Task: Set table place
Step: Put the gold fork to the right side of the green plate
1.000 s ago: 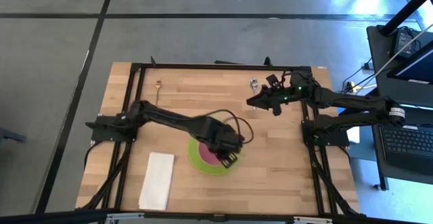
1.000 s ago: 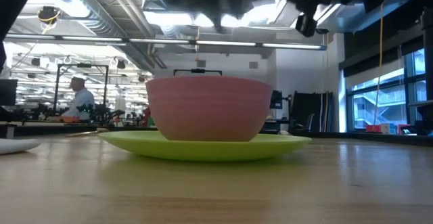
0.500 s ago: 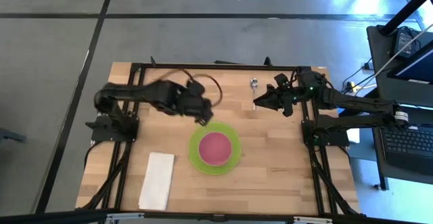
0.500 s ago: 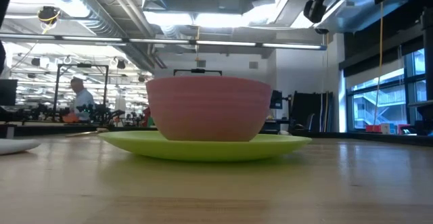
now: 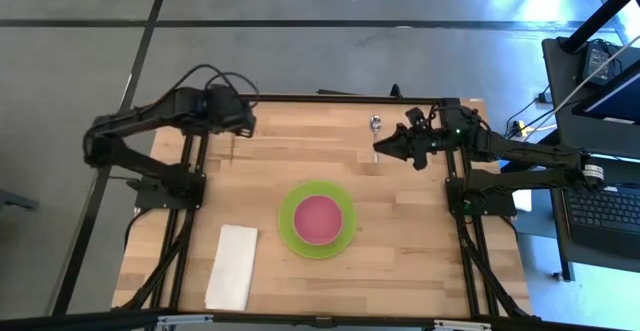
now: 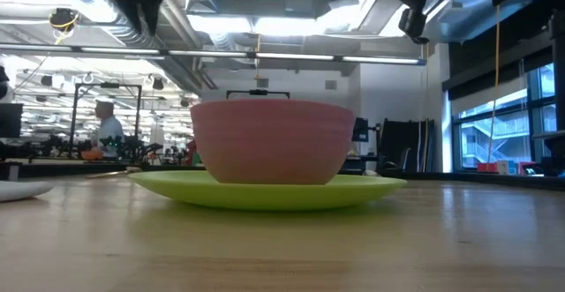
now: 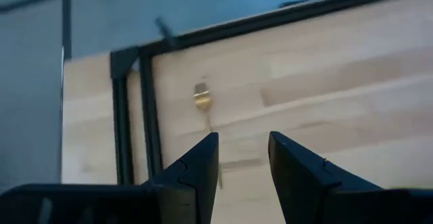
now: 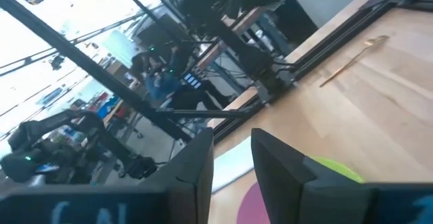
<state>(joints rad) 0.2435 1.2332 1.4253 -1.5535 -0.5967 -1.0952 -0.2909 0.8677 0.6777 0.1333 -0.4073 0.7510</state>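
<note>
Left claw (image 5: 243,123) withdrawn from bowl (image 5: 317,216), now over gold-tipped utensil (image 7: 202,103)

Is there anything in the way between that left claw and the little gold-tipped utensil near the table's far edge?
Nothing visible. The left gripper is open above the wooden table, and only bare planks lie between it and the slim gold-tipped utensil.
</note>
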